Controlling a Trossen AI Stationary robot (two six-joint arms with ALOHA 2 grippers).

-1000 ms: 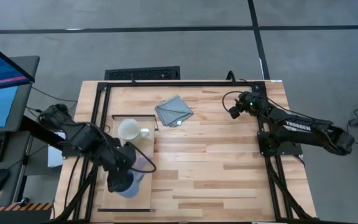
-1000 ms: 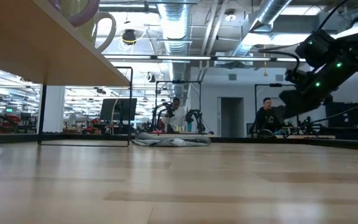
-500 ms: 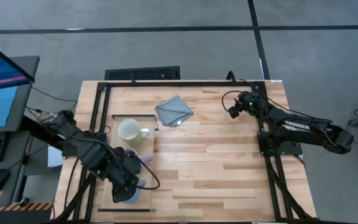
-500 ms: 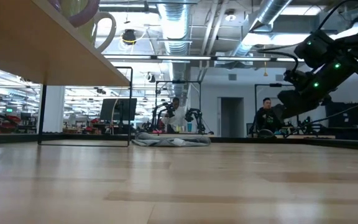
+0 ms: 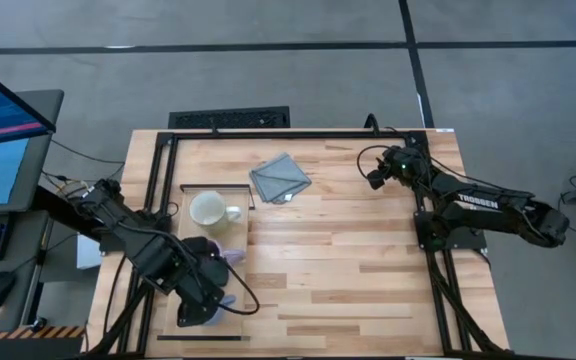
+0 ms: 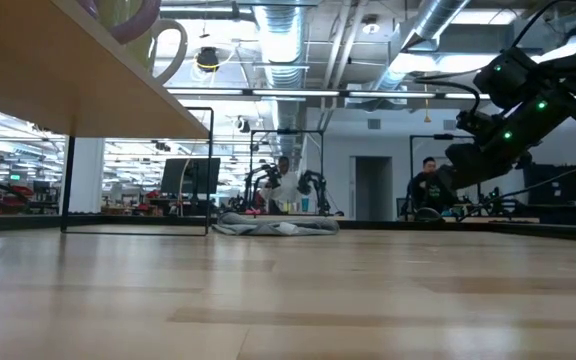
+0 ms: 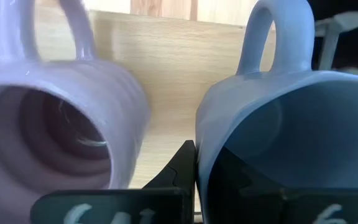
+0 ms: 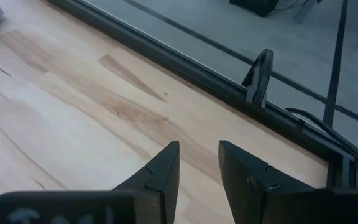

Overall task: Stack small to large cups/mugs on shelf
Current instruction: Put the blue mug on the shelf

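Progress check, all places relative to the shelf [image 5: 238, 238]. Cream-white mug [image 5: 208, 209] sits upright on the shelf's far end, handle toward the plank tabletop [image 5: 348, 250]. Purple mug [image 7: 48, 124] and grey-blue mug [image 7: 291, 137] stand side by side at the shelf's near end, close together, mostly hidden under the left arm from above. Left gripper [image 5: 197, 306] is over that near end, fingers clenched; one dark finger [image 7: 179, 171] pokes between the two mugs, and it looks pinched on the grey-blue mug's wall, though I can't confirm that. Right gripper [image 8: 197, 163] waits well off the shelf at the table's far right corner, jaws part open, holding nothing. Grey cloth [image 5: 280, 178] lies just right of the shelf's far end.

Judgement: all three mugs are on the shelf, none nested yet. Stacking itself is still to do.
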